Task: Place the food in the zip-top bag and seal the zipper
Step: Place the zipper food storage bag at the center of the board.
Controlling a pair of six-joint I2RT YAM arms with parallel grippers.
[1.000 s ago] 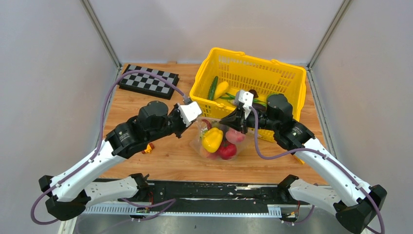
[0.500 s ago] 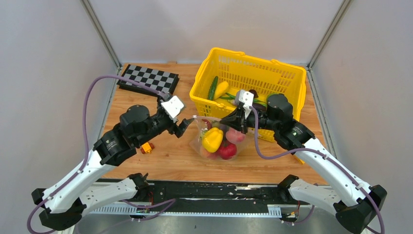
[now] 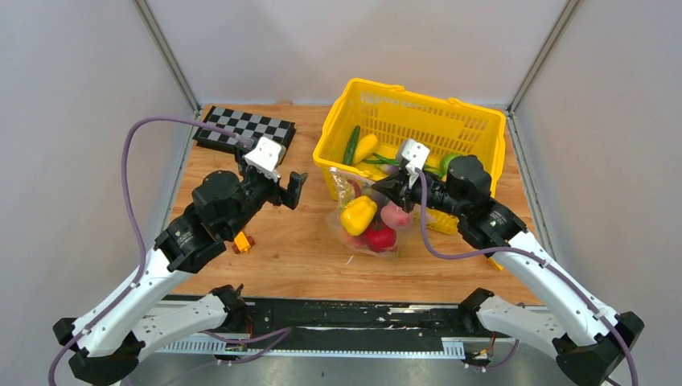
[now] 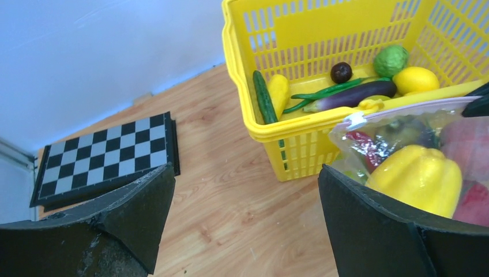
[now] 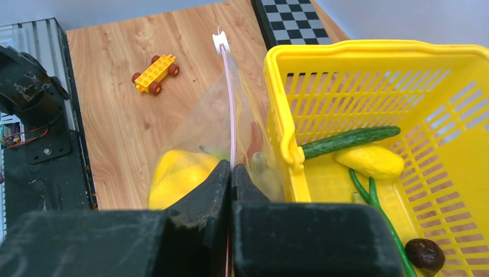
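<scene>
Clear plastic zip-top bag (image 3: 347, 193) is hanging just in front of the yellow basket (image 3: 418, 104), carrying a yellow pepper (image 3: 359, 215), a red chili (image 4: 369, 147), and a red piece (image 3: 380, 238) and a pink piece (image 3: 396, 215). Right gripper (image 5: 231, 170) is pinching the zipper (image 5: 231, 109), jaws clamped on it. Inside the basket a cucumber (image 3: 351, 145), a squash (image 3: 365, 147) and an eggplant (image 4: 354, 95) are lying. Left of the basket, the left gripper (image 4: 245, 190) is hovering wide and empty over bare wood. Farther left a chessboard (image 3: 245, 133) and an orange wheeled block (image 3: 241, 240) are sitting.
</scene>
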